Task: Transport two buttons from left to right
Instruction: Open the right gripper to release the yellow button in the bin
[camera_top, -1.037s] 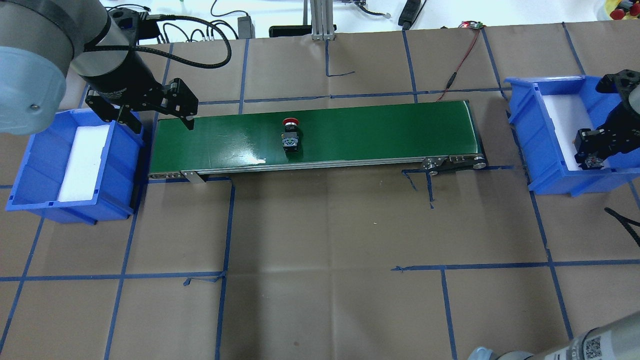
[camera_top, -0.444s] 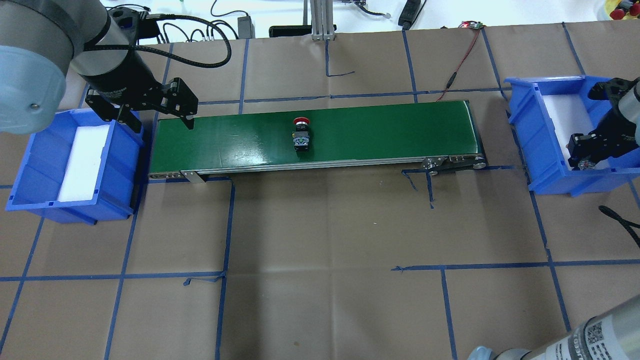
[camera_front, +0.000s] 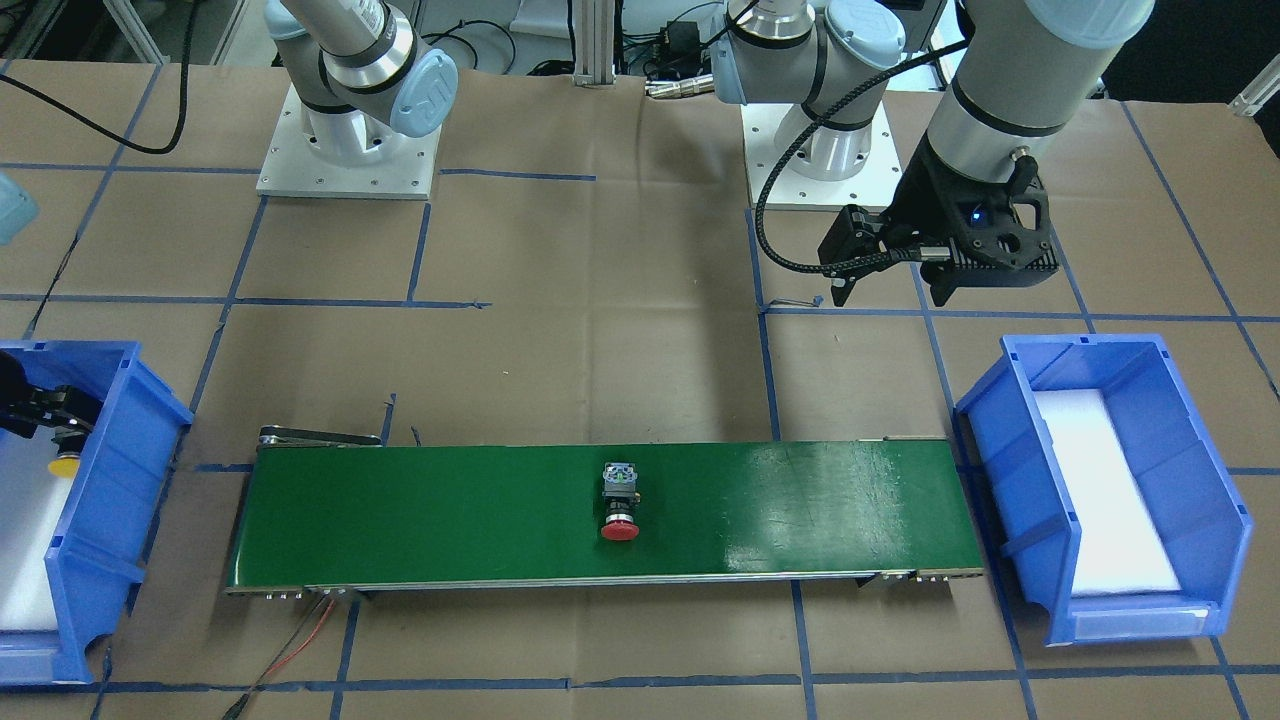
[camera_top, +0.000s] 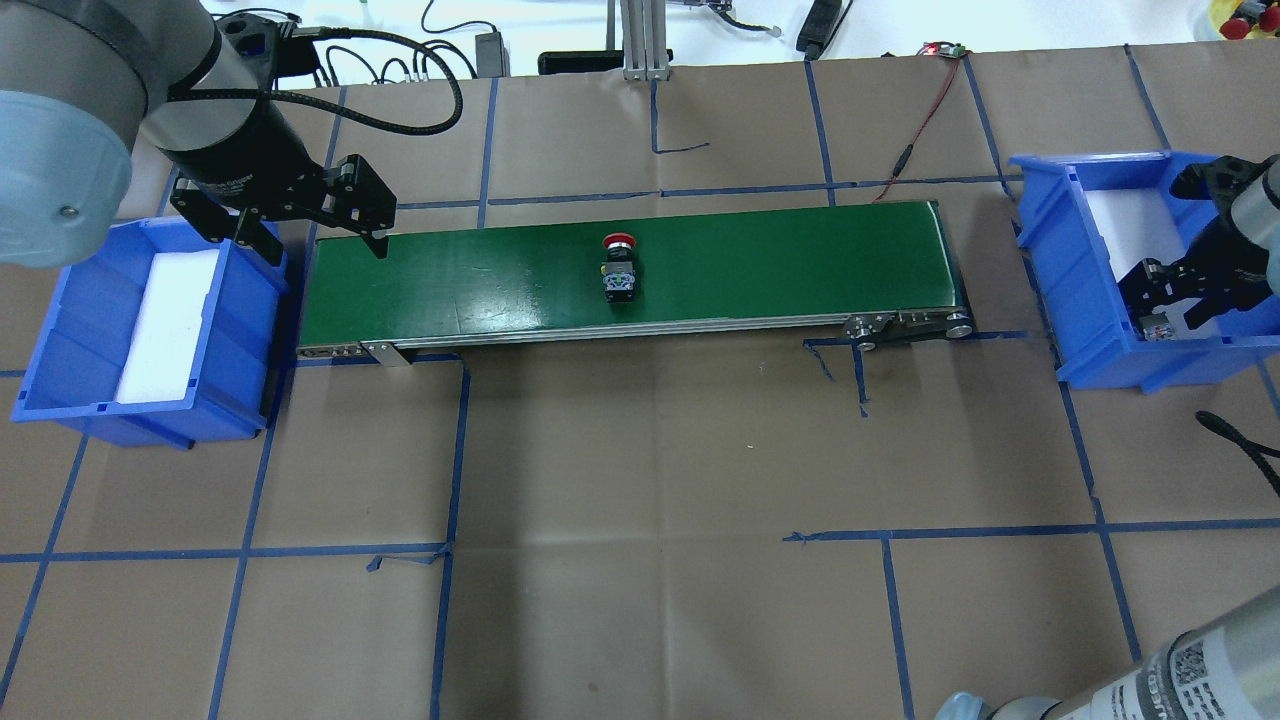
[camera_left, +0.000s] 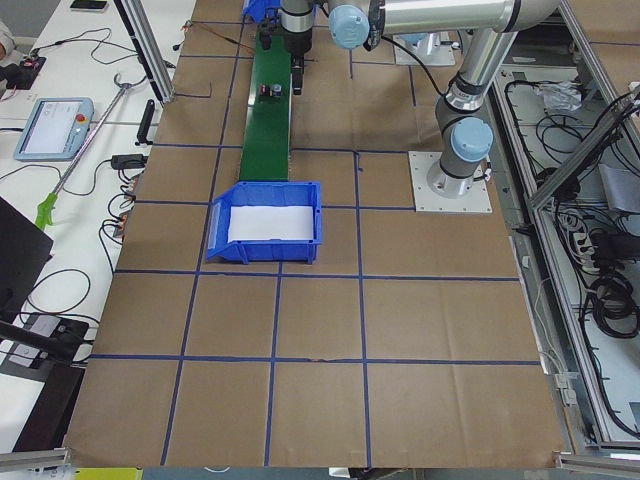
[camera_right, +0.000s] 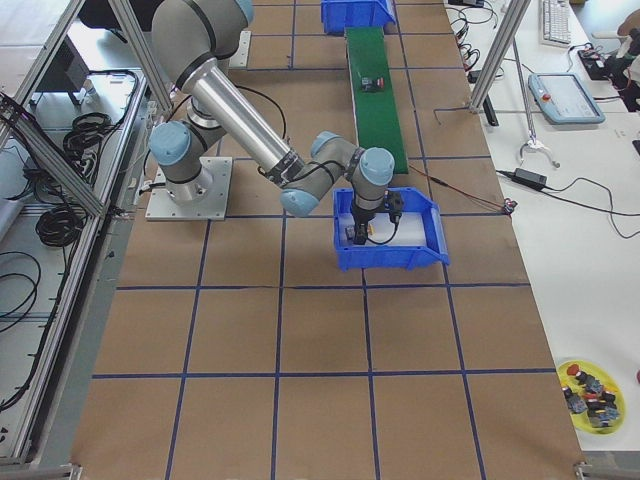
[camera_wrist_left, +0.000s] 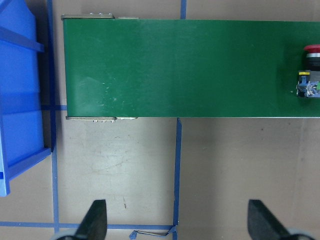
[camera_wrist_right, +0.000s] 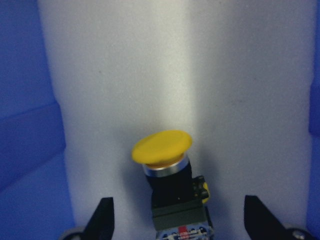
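A red button (camera_top: 620, 270) lies on its side near the middle of the green conveyor belt (camera_top: 780, 260); it also shows in the front view (camera_front: 620, 505) and at the right edge of the left wrist view (camera_wrist_left: 310, 70). A yellow button (camera_wrist_right: 167, 160) rests on the white foam inside the right blue bin (camera_top: 1050, 220). My right gripper (camera_top: 1165, 305) hangs low over it, open, with a finger on each side and clear of it. My left gripper (camera_top: 325, 250) is open and empty above the belt's left end, beside the left blue bin (camera_top: 60, 330).
The left bin holds only a white foam pad (camera_top: 165, 325). A red wire (camera_top: 925, 110) runs from the belt's far right corner to the table's back edge. A yellow dish of spare buttons (camera_right: 590, 390) sits far off on the right.
The red button has ridden the belt to the right. My right gripper has lowered in the right bin and opened, letting go of the yellow button. The left arm has not moved.
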